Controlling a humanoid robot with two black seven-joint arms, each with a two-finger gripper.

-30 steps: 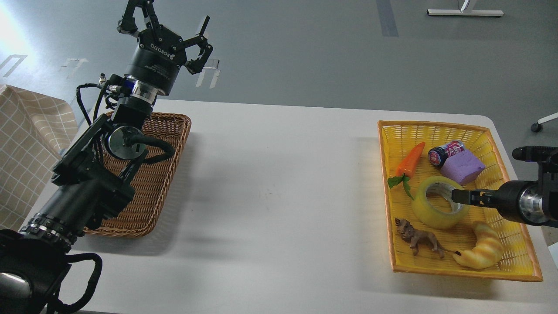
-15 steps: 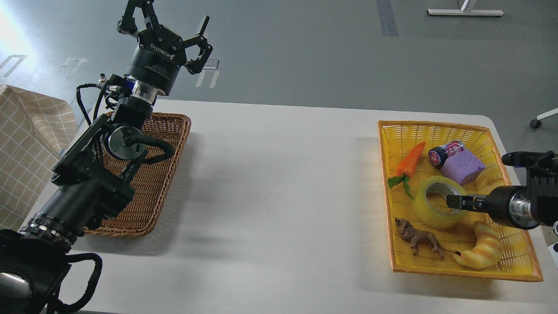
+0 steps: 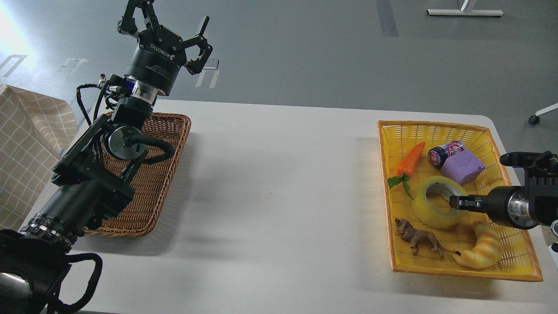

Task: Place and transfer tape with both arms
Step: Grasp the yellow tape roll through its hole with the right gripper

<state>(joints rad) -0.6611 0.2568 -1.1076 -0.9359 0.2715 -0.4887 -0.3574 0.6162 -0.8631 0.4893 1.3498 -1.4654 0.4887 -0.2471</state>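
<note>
The tape [image 3: 429, 210], a translucent yellow roll with a grey-white core, lies in the yellow basket [image 3: 440, 125] on the right of the table. My right gripper [image 3: 457, 203] comes in from the right and its dark tip sits over the roll's right rim. Its fingers cannot be told apart, so I cannot tell whether it holds the tape. My left gripper [image 3: 168, 24] is open and empty, raised high above the far end of the brown wicker basket [image 3: 152, 192] on the left.
The yellow basket also holds a toy carrot [image 3: 410, 159], a small can [image 3: 444, 153], a purple block [image 3: 464, 168], a toy lion [image 3: 418, 238] and a croissant toy [image 3: 479, 253]. A checked cloth [image 3: 26, 144] lies at the far left.
My right arm has moved a little lower and its tip is still over the tape's rim. The left arm has not moved.
</note>
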